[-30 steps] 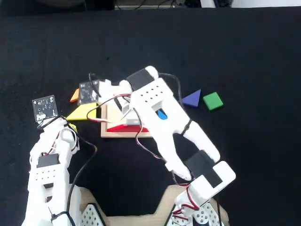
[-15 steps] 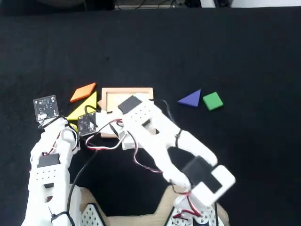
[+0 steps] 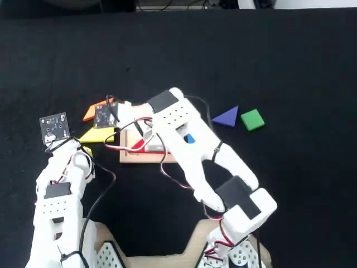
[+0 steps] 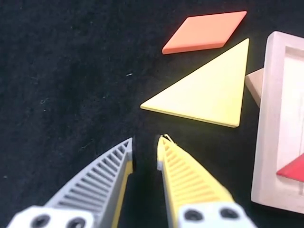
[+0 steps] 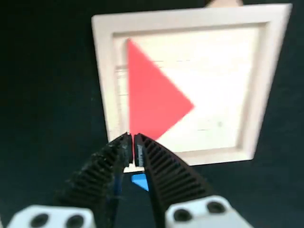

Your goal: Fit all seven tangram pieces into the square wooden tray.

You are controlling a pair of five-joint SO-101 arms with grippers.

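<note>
Red triangle (image 5: pixel 149 95) in tray (image 5: pixel 190 20), corner behind right pincer (image 5: pixel 132 138).

No readable text, number, label or sign was recorded. The tray (image 5: pixel 268 85) and yellow triangle (image 4: pixel 209 92) were plain. Specks on the wrist circuit board (image 3: pixel 54 128) were too small to read.

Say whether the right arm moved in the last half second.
Yes. The right arm moved down slightly, staying over the wooden tray.
</note>
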